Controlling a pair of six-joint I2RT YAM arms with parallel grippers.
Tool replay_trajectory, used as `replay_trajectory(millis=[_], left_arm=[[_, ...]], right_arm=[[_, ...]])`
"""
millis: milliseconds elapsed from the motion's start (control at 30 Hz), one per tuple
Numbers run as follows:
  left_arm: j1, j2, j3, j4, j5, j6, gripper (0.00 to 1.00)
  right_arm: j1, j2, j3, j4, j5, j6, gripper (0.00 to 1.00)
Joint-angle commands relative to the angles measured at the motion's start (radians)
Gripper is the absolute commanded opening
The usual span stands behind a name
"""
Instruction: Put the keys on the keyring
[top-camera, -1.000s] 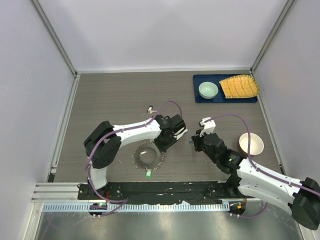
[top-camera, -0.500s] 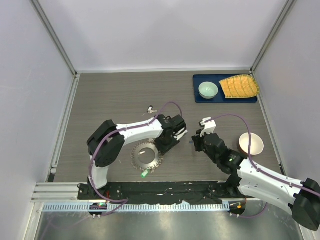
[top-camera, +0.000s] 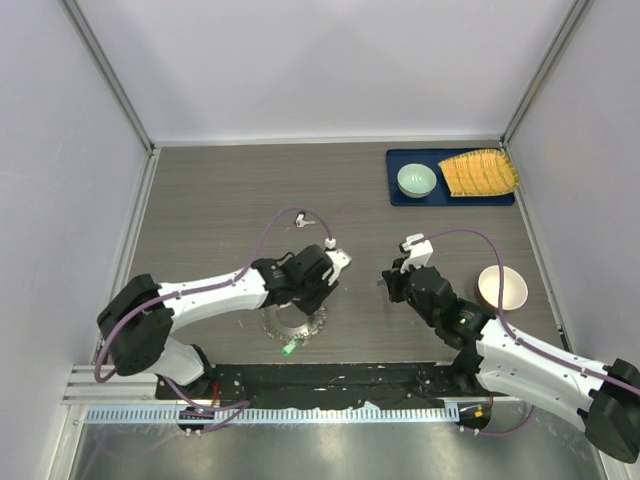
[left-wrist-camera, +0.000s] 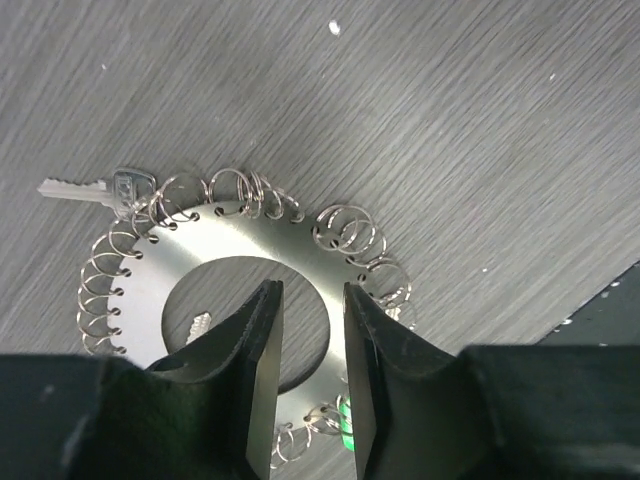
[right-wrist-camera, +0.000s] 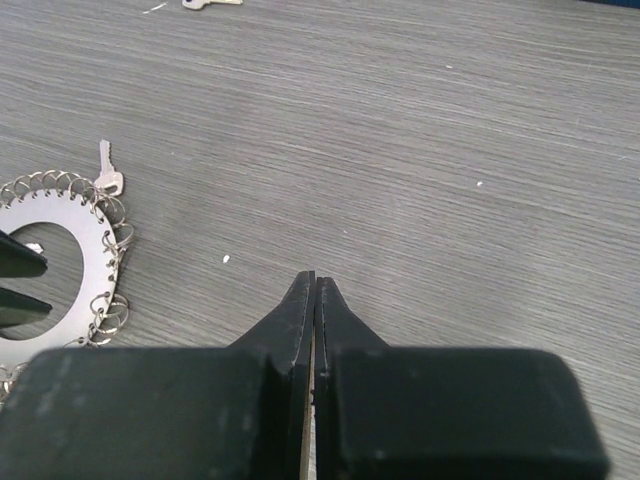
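**Left gripper poised over the keyring, right gripper closed off to the side**

The grey wood-grain table is carrying everything. The left arm is stretching low across its near half, and the right arm is reaching in from the near right corner. At the far right a blue tray is holding a pale green bowl and a ribbed yellow-orange piece. A cream bowl is sitting on the table beside the right arm.

The keyring is lying flat near the front edge, a silvery disc with a round hole and small wire loops bristling round its rim. The left gripper is hanging directly above it, its fingers standing slightly apart over the hole. Whether they are touching the metal cannot be told. The right gripper is sitting well to the right of the keyring, its fingers pressing together.

A silver key is lying at the ring's rim, its head touching the loops. A green-headed key is showing at the rim's near side. A loose key is lying apart, farther back on the table.
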Motion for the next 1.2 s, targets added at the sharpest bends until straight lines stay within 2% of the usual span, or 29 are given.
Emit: replay_trajectory(millis=[0,33,233,433,700,900,1167], left_arm=[[0.009,-0.094,-0.161,0.323,-0.02,0.056,0.33],[0.01,-0.104,-0.224,0.402,-0.026,0.076,0.33],[0.01,-0.14,-0.364,0.63,-0.029,0.125,0.33],[0.01,-0.131,-0.401,0.716,0.008,0.157,0.33],[0.01,-0.125,-0.413,0.747,0.037,0.168,0.33],[0.01,-0.108,-0.39,0.712,0.002,0.138,0.33],[0.01,-0.112,-0.404,0.681,-0.05,-0.014,0.33]], right_arm=[[-0.002,-0.013,0.0,0.075,-0.014,0.008,0.01],[-0.002,-0.013,0.001,0.075,-0.016,0.006,0.01],[-0.001,-0.024,-0.006,0.09,-0.027,0.005,0.01],[-0.002,-0.021,-0.008,0.096,-0.037,0.0,0.01],[-0.002,-0.021,-0.01,0.099,-0.037,-0.003,0.01],[-0.001,-0.018,-0.01,0.104,-0.04,-0.003,0.01],[-0.001,-0.025,-0.019,0.105,-0.036,0.0,0.01]])
